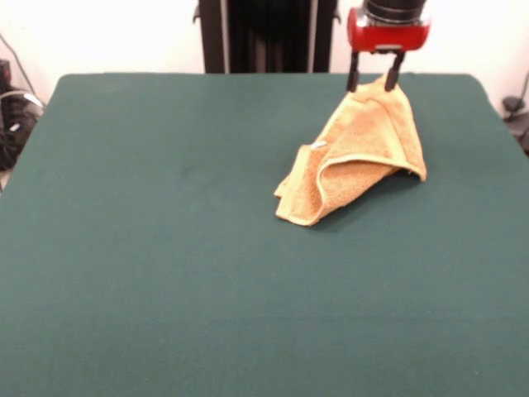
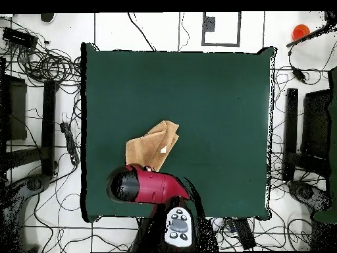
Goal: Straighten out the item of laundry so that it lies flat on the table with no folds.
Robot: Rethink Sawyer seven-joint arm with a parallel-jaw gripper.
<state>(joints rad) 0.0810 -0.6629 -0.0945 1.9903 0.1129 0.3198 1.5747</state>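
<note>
While gripper [image 1: 374, 82] pinches towel [image 1: 355, 161], table [image 1: 165, 248] lies open.

The towel [image 1: 364, 149] is rough, matt looped terry cloth with smoother, paler woven bands, the tabletop [image 1: 165, 248] wears flat, matt felt-like cloth, and the pincer [image 1: 374, 78] has dull black fingers [image 1: 392, 73] under a glossy red plastic-looking housing [image 1: 387, 35].
</note>
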